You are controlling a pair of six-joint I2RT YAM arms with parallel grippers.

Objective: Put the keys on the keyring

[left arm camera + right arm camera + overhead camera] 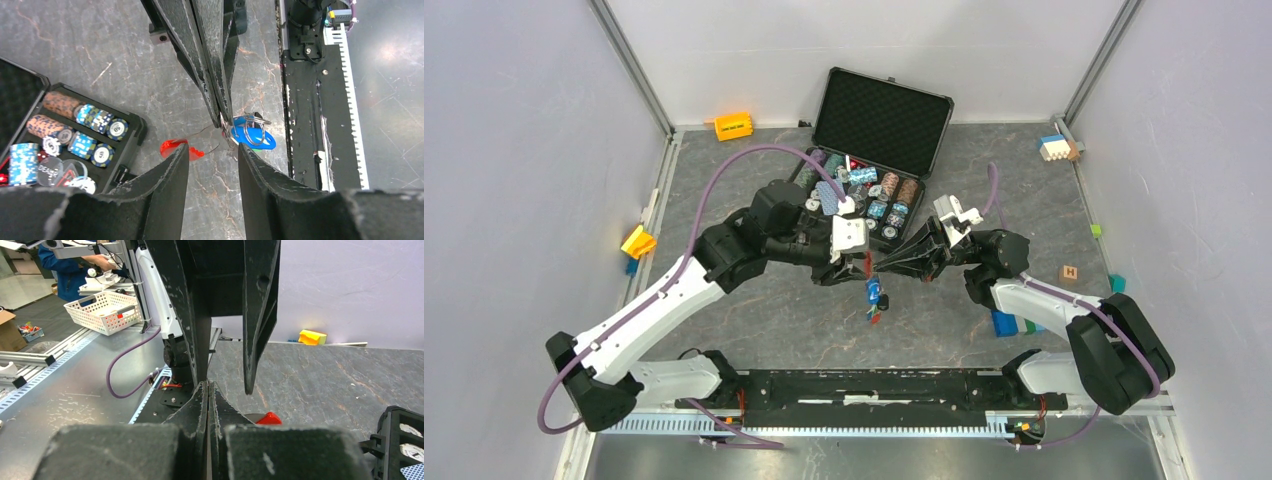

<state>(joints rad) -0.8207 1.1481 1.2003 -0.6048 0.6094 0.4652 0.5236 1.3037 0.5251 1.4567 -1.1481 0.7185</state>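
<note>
**Over mid-table: right gripper pinching the keyring**

Its tips are squeezed together on the ring, with a blue key dangling right beside them. Facing it, the left gripper gapes apart just short of the bunch. The chip case sits behind.

Keyring fob half hidden behind left claw; ring indistinct.

Just ahead of the black left gripper, a blue key and the translucent red fob of the keyring show against a grey table veined rust and white.
</note>
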